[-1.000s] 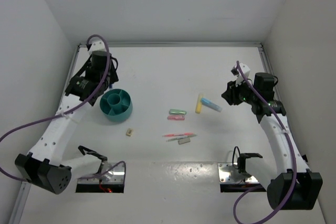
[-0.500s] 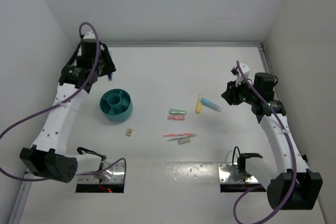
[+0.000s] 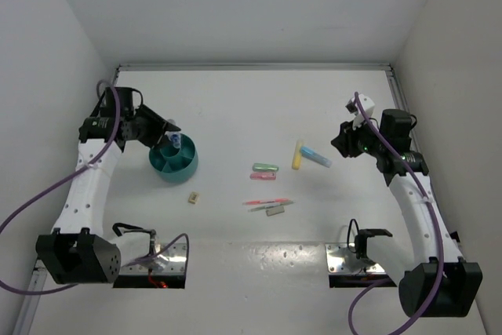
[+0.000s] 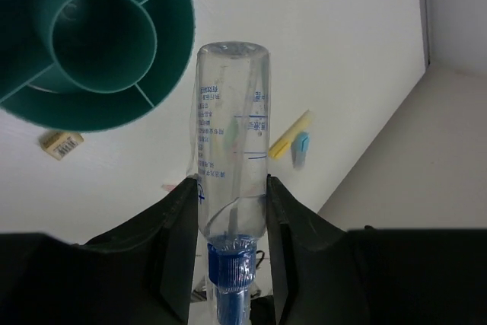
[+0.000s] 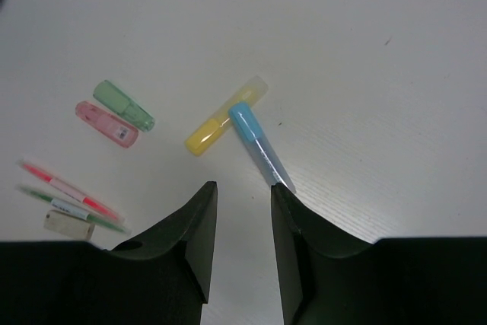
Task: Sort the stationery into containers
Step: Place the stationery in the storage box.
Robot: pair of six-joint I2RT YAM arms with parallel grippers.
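Observation:
My left gripper (image 3: pixel 166 132) (image 4: pixel 232 184) is shut on the clear-blue marker (image 4: pixel 230 135), blue cap end between the fingers and over the teal organiser (image 3: pixel 174 165) (image 4: pixel 114 108). My right gripper (image 3: pixel 339 145) (image 5: pixel 243 186) is open and empty, above the table just beside the light-blue marker (image 3: pixel 315 156) (image 5: pixel 259 146), which lies touching the yellow marker (image 3: pixel 297 154) (image 5: pixel 221 118). The green piece (image 3: pixel 265 167) (image 5: pixel 124 105) and pink piece (image 3: pixel 264 176) (image 5: pixel 106 122) lie side by side mid-table. The thin red pen (image 3: pixel 265 202) (image 5: pixel 68 186) lies nearer. The beige eraser (image 3: pixel 191 198) (image 4: pixel 61 142) sits in front of the organiser.
A thin green pen (image 5: pixel 72 207) and a small pale block (image 3: pixel 274 211) (image 5: pixel 68 224) lie beside the red pen. White walls enclose the table at left, back and right. Two metal plates (image 3: pixel 349 260) with cables sit at the near edge.
My left arm has swung slightly forward and to the right, then turned, so the held marker now points right over the organiser's rim. The right arm has not moved.

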